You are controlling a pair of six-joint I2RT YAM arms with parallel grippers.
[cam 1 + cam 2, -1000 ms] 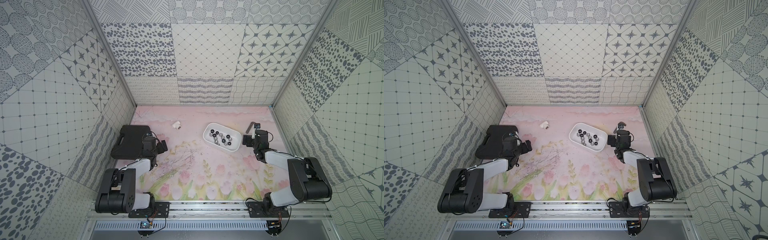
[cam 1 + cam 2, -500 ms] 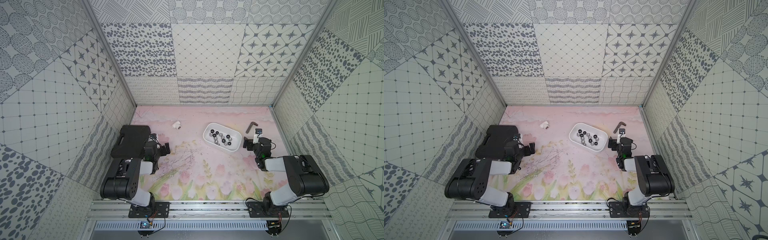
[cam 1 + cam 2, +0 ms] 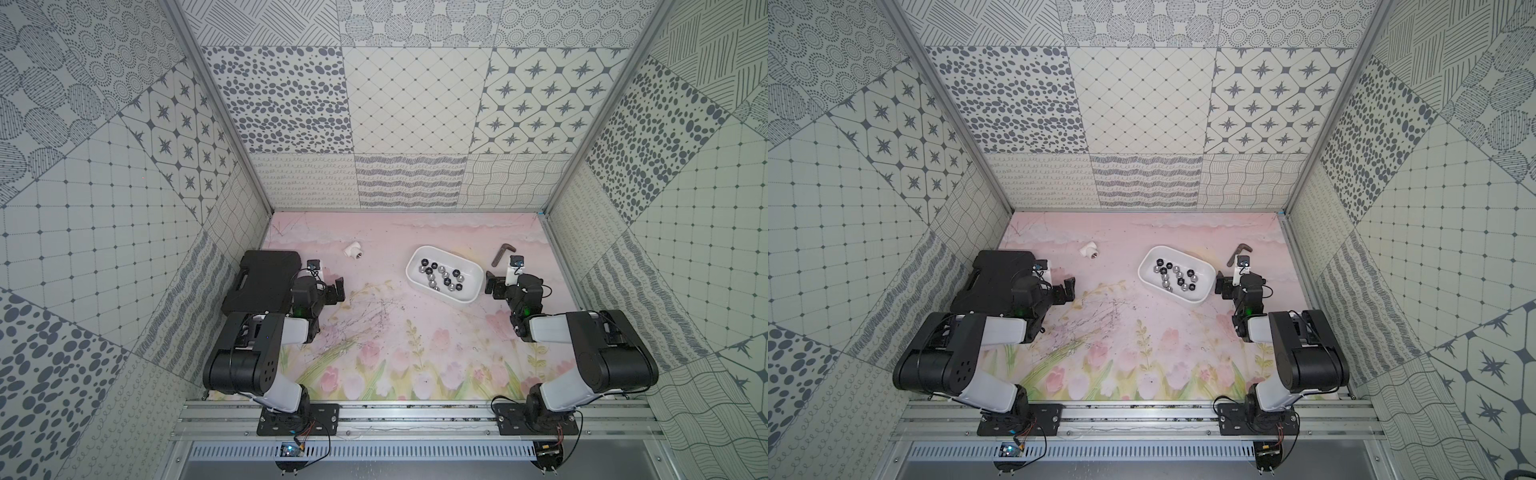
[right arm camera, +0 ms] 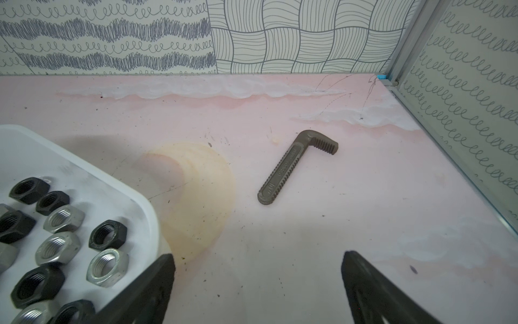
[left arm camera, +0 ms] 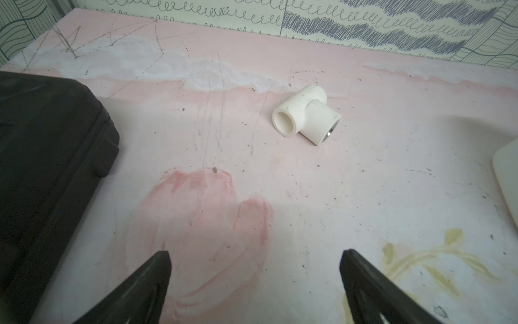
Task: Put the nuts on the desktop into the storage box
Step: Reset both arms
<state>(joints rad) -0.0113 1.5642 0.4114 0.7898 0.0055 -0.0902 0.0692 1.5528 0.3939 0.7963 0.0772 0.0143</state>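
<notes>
Black and silver nuts (image 3: 444, 276) heaped inside the storage box (image 3: 453, 296), out on the desktop (image 3: 395, 332). Just beside the box's right end, right gripper (image 4: 258, 261), jaws spread wide, clamping nothing. Past that same end, toward the back wall, a brown L-shaped tool (image 4: 294, 165) lying flat. Well apart on the box's other side, left gripper (image 5: 255, 258), jaws likewise apart and empty, next to a black case (image 3: 264, 280). Between case and box, farther back, a white T fitting (image 5: 305, 117).

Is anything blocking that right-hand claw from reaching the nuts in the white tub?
Nothing visible does. The right gripper sits open beside the storage box, whose top is uncovered, the nuts lying loose inside.
</notes>
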